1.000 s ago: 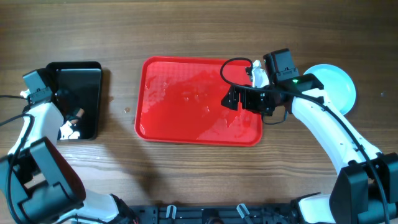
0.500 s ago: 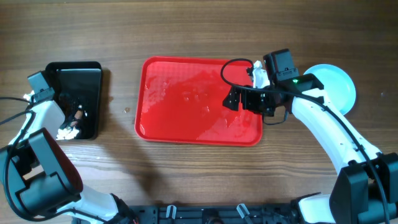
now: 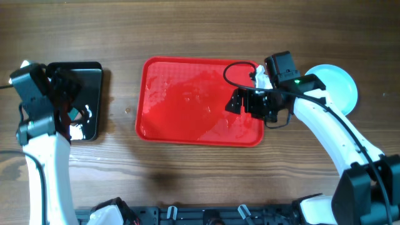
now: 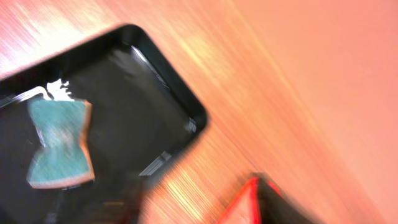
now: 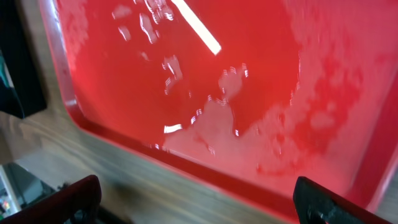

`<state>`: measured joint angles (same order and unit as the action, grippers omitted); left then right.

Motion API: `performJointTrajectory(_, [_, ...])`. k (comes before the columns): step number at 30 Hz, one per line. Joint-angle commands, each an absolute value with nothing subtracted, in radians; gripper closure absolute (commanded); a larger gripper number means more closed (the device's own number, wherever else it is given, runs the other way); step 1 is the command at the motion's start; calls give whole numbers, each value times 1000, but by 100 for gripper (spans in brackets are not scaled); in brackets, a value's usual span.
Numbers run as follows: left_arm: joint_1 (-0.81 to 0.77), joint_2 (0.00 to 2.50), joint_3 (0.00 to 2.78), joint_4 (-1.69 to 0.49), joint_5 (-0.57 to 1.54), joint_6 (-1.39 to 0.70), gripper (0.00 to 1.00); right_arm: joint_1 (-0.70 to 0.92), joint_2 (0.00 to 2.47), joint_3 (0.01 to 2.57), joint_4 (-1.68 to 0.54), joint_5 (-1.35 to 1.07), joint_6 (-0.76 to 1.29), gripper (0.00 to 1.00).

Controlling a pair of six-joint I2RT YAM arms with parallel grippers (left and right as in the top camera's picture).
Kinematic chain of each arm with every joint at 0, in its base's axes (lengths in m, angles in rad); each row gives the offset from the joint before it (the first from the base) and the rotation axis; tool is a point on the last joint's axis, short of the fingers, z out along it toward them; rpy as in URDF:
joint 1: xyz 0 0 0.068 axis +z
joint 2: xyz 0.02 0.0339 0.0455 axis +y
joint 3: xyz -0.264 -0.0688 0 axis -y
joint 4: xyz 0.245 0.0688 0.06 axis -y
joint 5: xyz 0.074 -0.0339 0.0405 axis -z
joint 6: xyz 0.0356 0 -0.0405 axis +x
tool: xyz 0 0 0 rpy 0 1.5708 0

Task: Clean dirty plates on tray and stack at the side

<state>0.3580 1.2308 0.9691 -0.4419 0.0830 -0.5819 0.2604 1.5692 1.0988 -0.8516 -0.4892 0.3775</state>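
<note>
The red tray (image 3: 187, 100) lies mid-table with no plate on it, its surface wet and streaked (image 5: 249, 74). The pale mint plates (image 3: 340, 87) sit on the table just right of the tray, partly hidden by my right arm; how many I cannot tell. My right gripper (image 3: 247, 103) hovers over the tray's right part, open and empty (image 5: 205, 205). My left gripper (image 3: 65, 94) is above the black tray, its view blurred, open with nothing between its fingers (image 4: 199, 205). A teal sponge (image 4: 59, 143) lies in the black tray.
The glossy black tray (image 3: 87, 75) sits at the far left, with bare wood between it and the red tray. A corner of the red tray (image 4: 245, 199) shows in the left wrist view. A black cable (image 3: 234, 65) loops over the tray's right end.
My left gripper has opened and let the sponge go into the black tray, and the left arm has swung up and away. The right arm has barely moved.
</note>
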Motion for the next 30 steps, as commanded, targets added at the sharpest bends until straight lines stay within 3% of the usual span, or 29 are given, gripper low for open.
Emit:
performJointTrajectory(1, [317, 1152, 975, -513, 172, -592, 1, 265, 1446, 1089, -901, -496, 379, 0])
performJointTrajectory(8, [274, 1118, 975, -680, 171, -592, 0, 292, 1185, 1089, -1061, -424, 370, 0])
performJointTrajectory(15, [272, 1128, 975, -701, 171, -591, 0, 374, 999, 1087, -1221, -317, 404, 1])
performJointTrajectory(30, [272, 1128, 974, -701, 171, -591, 0, 385, 995, 1087, -1322, -311, 482, 0])
